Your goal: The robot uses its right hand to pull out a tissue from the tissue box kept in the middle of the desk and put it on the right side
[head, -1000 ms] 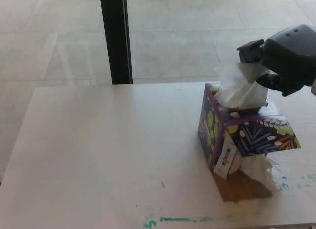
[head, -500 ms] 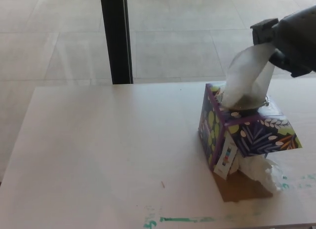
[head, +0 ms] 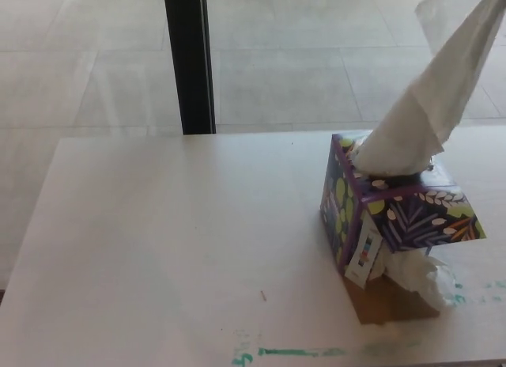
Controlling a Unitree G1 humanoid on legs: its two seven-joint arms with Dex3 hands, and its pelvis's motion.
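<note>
A purple tissue box (head: 399, 217) with a leaf pattern stands on the right part of the white desk (head: 174, 248). A white tissue (head: 435, 98) rises from its top slot, stretched taut in a long cone toward the picture's top right corner. Its lower end is still in the slot. The tissue's upper end runs out of the picture, so what holds it is hidden. Neither of my hands shows in the head view.
A crumpled white tissue (head: 423, 276) lies at the box's front right on a brown cardboard piece (head: 387, 308). Teal marks (head: 292, 353) run along the desk's front edge. A black post (head: 188, 58) stands behind the desk on the tiled floor.
My right hand, shut on the tissue, has risen up and to the right and left the picture. The tissue has been drawn much further out of the box. The box has stayed in place.
</note>
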